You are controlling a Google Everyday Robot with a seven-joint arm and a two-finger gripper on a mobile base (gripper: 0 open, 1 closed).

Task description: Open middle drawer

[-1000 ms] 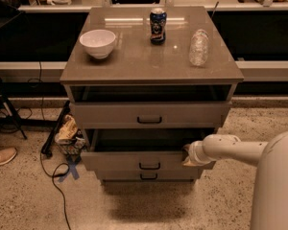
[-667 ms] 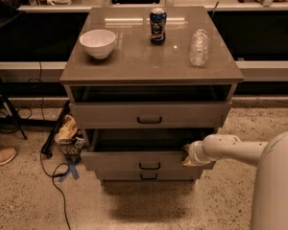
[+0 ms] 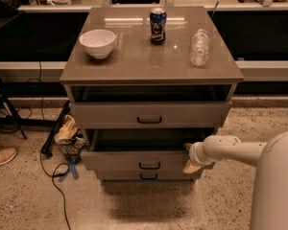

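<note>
Middle drawer (image 3: 134,160): I see a wide taupe-grey drawer with a flat front, the centre 1 of 3 in the cabinet (image 3: 221,71). It stands pulled out past the drawers above and below, with a dark opening showing behind its front.
Handle (image 3: 149,165): a small black bar, centred on the drawer front.
Neighbours: the top drawer (image 3: 149,114) sits just under the tabletop; of the bottom drawer (image 3: 149,176) only a thin strip shows beneath the middle one.
Gripper (image 3: 189,159): it is at the right end of the middle drawer's front, touching or just beside its upper corner. It is almost fully open, and grips nothing.
Arm (image 3: 230,150): pale and tubular, reaching in from the right.
Tabletop: 1 white bowl (image 3: 97,42) at left, 1 blue can (image 3: 158,26) upright at centre back, 1 clear plastic bottle (image 3: 199,47) at right.
</note>
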